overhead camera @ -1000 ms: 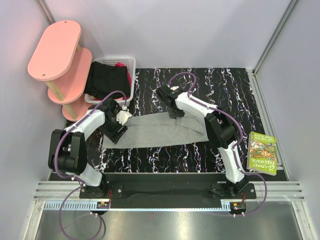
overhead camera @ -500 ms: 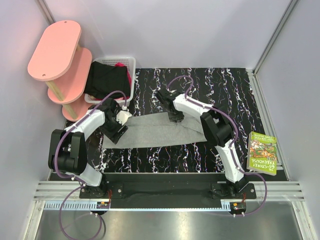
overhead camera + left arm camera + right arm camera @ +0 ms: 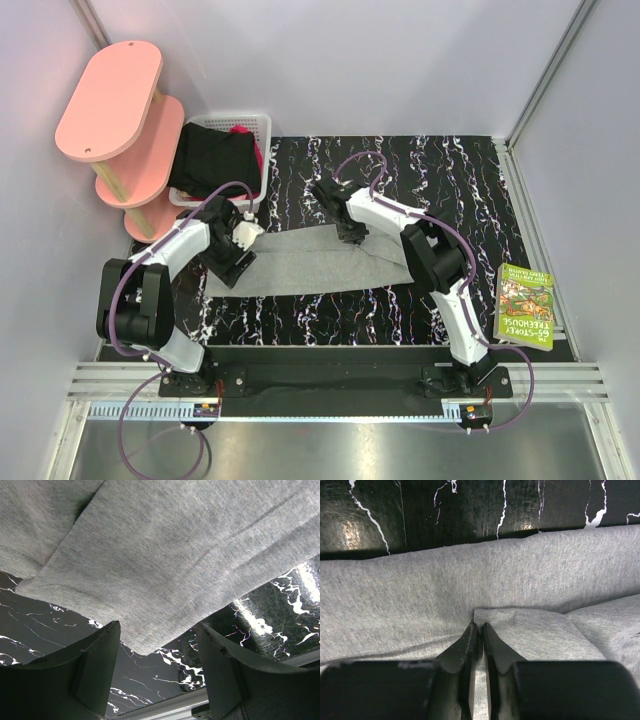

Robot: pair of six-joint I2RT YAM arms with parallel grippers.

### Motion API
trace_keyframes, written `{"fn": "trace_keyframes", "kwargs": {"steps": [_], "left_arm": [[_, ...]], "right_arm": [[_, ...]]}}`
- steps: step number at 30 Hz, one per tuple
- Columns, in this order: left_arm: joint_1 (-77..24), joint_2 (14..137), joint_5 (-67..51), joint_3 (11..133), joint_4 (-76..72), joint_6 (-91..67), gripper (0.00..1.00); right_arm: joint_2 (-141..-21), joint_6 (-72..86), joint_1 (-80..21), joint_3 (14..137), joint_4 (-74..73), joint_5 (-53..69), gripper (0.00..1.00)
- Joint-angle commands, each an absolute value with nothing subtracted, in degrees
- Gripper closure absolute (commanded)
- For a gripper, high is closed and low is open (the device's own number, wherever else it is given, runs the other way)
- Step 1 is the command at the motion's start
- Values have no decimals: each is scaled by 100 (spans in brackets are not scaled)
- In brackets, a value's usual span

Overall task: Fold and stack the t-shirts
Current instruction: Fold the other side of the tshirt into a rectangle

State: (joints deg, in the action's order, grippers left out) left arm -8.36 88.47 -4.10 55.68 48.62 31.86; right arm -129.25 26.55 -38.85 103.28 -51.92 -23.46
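Note:
The light grey t-shirt (image 3: 310, 262) lies as a long folded strip across the black marbled table. My left gripper (image 3: 232, 262) is open over the strip's left end. In the left wrist view its fingers (image 3: 100, 652) straddle a corner of the grey cloth (image 3: 175, 555) without touching it. My right gripper (image 3: 350, 232) is at the strip's far edge. In the right wrist view it (image 3: 480, 626) is shut on a small raised fold of the grey cloth (image 3: 420, 595). The black garment (image 3: 212, 160) and a bit of magenta cloth (image 3: 240, 130) lie in the basket.
The white lattice basket (image 3: 262, 122) stands at the back left. A pink three-tier shelf (image 3: 112, 100) stands to its left. A green book (image 3: 523, 305) lies at the table's right edge. A metal rail (image 3: 330, 378) runs along the near edge.
My right gripper has lowered slightly and closed at the shirt's far edge, its arm swinging with it. The left arm and the shirt have not visibly moved.

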Motion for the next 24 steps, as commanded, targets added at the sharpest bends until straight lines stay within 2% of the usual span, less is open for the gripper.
{"fn": "trace_keyframes", "kwargs": {"steps": [1,9,16,24], "left_arm": [[-861,8692,-536,5493,4834,3155,33],[-853,8684,-527,5484,4834,3155,33],[-853,8728,-510,5458,4808,3164,33],[-861,8771,-527,5484,4790,3155,33]], "right_arm": [[-12648,2584,-3885,10494,-5344,-2636,85],[-12516,2479,-3885,10626,-5493,-2883,88],[-12156,2487,-3885,10574,-5572,-2900,99],[-11576,2540,-3990,10170,-5607,-2883,100]]}}
